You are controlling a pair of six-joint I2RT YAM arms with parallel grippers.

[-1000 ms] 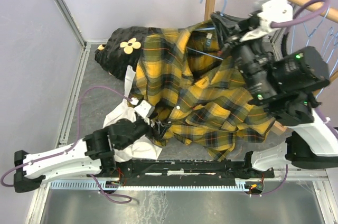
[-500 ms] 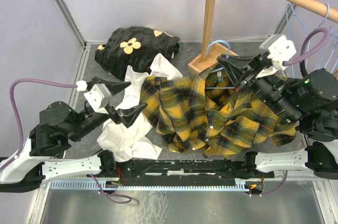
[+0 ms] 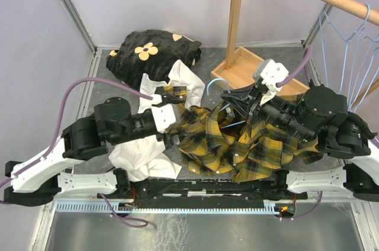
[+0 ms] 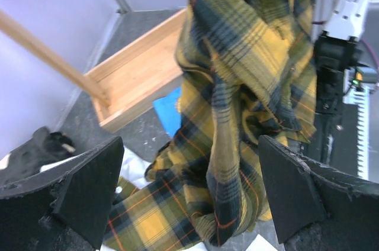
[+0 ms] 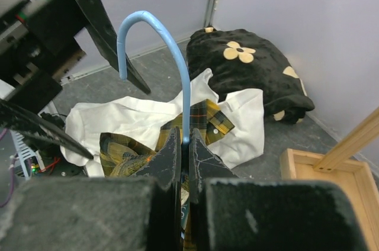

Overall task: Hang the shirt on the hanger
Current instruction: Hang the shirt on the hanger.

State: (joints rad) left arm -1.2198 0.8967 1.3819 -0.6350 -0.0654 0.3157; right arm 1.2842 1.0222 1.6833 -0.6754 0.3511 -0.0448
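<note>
Lower than a second ago, the right gripper (image 5: 185,141) pinches the hanger (image 5: 185,109) at its hook, the shirt (image 3: 260,144) bunched beneath and seemingly only half-draped, while the left gripper (image 3: 174,115) has opened wide, empty.

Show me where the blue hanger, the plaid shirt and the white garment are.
blue hanger (image 5: 183,91), right wrist view, on the wire stem just below the hook.
plaid shirt (image 3: 249,150), top external view, on the bunched body fabric.
white garment (image 3: 142,159), top external view, on its near fold.
</note>
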